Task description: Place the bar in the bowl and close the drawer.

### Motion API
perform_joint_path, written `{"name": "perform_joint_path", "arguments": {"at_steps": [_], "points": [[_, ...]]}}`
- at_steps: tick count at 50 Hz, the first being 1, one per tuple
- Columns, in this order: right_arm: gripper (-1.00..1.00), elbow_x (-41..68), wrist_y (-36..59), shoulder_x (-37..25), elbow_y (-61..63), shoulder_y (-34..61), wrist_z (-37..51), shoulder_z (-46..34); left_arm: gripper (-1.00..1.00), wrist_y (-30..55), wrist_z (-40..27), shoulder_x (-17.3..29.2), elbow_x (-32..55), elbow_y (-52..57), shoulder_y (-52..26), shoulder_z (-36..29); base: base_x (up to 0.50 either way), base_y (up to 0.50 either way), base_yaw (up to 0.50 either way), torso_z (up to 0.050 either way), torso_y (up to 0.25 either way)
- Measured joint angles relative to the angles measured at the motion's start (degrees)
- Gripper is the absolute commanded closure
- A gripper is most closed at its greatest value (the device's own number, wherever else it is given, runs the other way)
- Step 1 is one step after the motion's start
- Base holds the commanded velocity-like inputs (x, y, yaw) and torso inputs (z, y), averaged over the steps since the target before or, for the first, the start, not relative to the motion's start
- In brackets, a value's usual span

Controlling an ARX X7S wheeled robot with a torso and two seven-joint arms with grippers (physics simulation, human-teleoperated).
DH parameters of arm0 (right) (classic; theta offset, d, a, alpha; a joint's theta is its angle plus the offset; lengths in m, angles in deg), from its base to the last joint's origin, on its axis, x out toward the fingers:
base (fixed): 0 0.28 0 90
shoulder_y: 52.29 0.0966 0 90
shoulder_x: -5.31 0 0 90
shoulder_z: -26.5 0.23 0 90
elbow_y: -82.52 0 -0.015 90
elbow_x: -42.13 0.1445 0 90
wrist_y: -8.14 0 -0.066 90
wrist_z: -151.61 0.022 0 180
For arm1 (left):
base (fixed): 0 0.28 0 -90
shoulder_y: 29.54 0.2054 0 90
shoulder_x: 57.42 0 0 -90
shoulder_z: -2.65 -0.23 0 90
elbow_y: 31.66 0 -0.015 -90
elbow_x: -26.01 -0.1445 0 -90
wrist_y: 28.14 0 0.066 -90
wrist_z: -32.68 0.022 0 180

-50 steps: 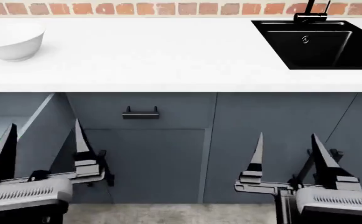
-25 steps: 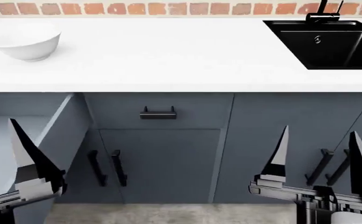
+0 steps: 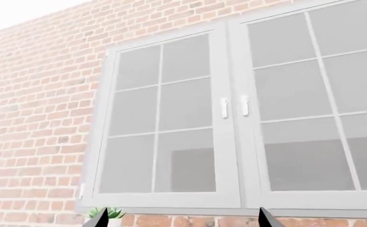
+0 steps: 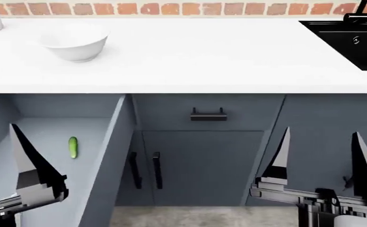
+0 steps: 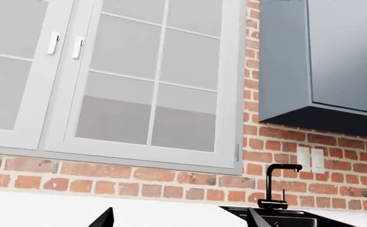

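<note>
Shifted left since half a second back: white bowl and short drawer handle both sit further right in the head view, sink nearly off the right edge, and the open drawer's inside now shows

Nearest: right gripper (image 4: pixel 322 153), dark tapered fingers spread apart, empty, held low before the cabinet fronts. Left gripper, only one dark finger (image 4: pixel 29 163) visible over the open drawer; cannot tell whether it is spread or closed in that view, though the left wrist view shows two tips well apart

Next: wide shallow slate-grey drawer (image 4: pixel 108 156), pulled out, lighter grey floor. Small green cucumber-like item (image 4: pixel 73 147) lies on that floor. Pale cream bar not made out anywhere; may be hidden behind the left finger or the drawer's near part

Beyond: white worktop (image 4: pixel 202 56); glossy white round bowl (image 4: pixel 76 41) on it, above and behind the drawer. Black sink (image 4: pixel 353 42) far right, red brick wall (image 4: pixel 170 8) behind

Risks, as judged: grabbing the green piece instead of the bar; shutting the drawer with the bar inside; an arm clipping the drawer's side wall
</note>
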Motion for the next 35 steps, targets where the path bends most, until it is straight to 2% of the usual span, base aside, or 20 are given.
{"name": "perform_joint_path", "arguments": {"at_steps": [21,35], "points": [[-1.00,0.6,-0.1,-1.2,-0.3,-1.1,1.9,-0.1,-1.00,0.8,-1.1,1.2,0.2,-0.3,0.0,-1.6,0.00,0.44,0.00,0.000,0.000],[-1.00,1.0,-0.1,-2.0,-0.6,-1.6,2.7,-0.2,-1.00,1.2,-1.6,1.9,0.1,-0.9,-0.4,-3.1,0.00,0.24,0.00,0.000,0.000]]}}
